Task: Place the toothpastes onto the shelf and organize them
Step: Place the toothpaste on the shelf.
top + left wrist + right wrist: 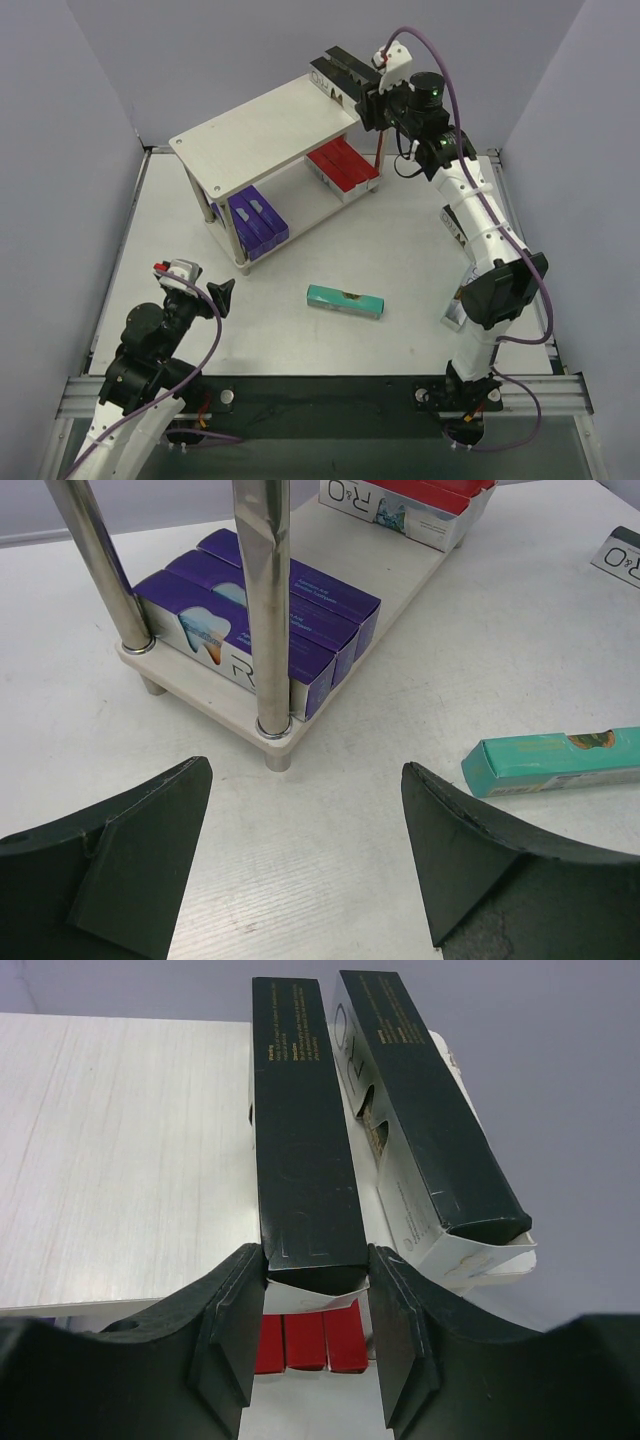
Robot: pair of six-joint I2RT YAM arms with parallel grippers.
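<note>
I found the right gripper point(315, 1260) pinching the near end of one black carton point(300, 1120), with a pad on each long side. The carton's long axis ran straight away from the claw, over the right part of the top board of the shelf point(120, 1160). The board's empty part lay to the claw's left. A second black carton point(430, 1110) lay just beside it on the right, resting on the board along its right edge. I judged the next move to be setting the held carton against the second one and letting go.

The left gripper point(305, 820) was spread and empty, low near the purple cartons point(300, 610). The teal carton point(560, 760) lay flat on the table point(450, 630), crosswise, nearer the left arm.
</note>
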